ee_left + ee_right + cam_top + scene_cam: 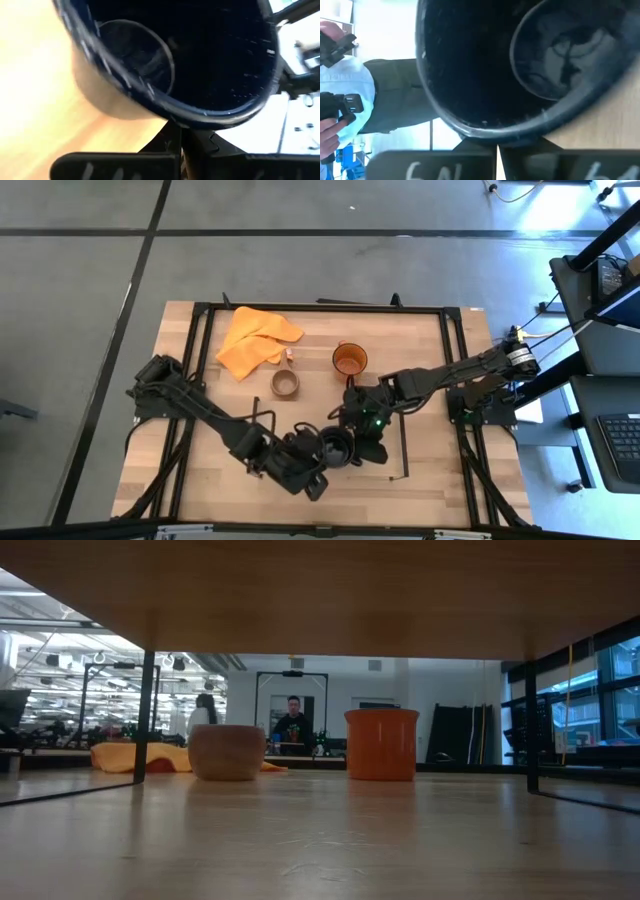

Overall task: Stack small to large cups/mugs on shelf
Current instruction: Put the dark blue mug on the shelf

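Stacking has not begun: left tool [322, 458] and right tool [352, 442] both clamp the rim of the mid-sized black mug [336, 446] near the surface's front. Farther back, small tan wooden cup [285, 383] and translucent orange mug [349, 360] stand apart, unnested. No readable writing

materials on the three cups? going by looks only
Small cup: looks like wood, matte tan, with faint grain in the low view.
Orange mug: probably plastic; a smooth, saturated, slightly see-through wall.
Black mug: glossy dark interior with pale speckles, maybe enamelled metal or glazed ceramic; can't tell which. Left gripper and right gripper both clamp its rim.
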You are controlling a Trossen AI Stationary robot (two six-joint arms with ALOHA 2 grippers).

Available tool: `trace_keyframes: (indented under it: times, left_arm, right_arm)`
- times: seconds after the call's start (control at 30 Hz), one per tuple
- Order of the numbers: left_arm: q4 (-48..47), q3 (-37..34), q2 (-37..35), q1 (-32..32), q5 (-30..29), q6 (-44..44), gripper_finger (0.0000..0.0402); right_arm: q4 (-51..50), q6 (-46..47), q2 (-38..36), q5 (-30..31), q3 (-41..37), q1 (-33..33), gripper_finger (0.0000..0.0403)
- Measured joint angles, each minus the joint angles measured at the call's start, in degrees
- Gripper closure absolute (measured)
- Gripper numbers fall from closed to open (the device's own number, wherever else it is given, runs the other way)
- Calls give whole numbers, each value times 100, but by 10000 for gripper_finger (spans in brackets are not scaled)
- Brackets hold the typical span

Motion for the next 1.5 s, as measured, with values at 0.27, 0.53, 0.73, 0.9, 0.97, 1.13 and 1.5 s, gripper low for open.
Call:
trace_keyframes:
  times: [0.27,0.53,0.73,0.9,0.97,1.13,1.5]
  left_arm:
    - [-559,0,-101,280,2,59,400]
    - [-845,2,-304,350,-46,204,400]
    - [-1140,7,-445,311,-308,153,400]
    - [-1223,4,-474,227,-294,58,397]
    - [-1226,4,-474,196,-296,50,399]
    - [-1232,4,-472,66,-399,-74,398]
    - [-2652,4,-553,-470,-1255,-1561,399]
  right_arm:
    - [504,157,0,-2,2,-2,394]
    - [838,302,0,-4,7,-4,394]
    - [714,295,0,-20,4,0,394]
    - [685,301,0,-154,5,0,394]
    - [685,299,0,-186,4,0,394]
    - [630,286,0,-188,5,-2,394]
    - [-53,-97,-693,1412,4,-100,394]
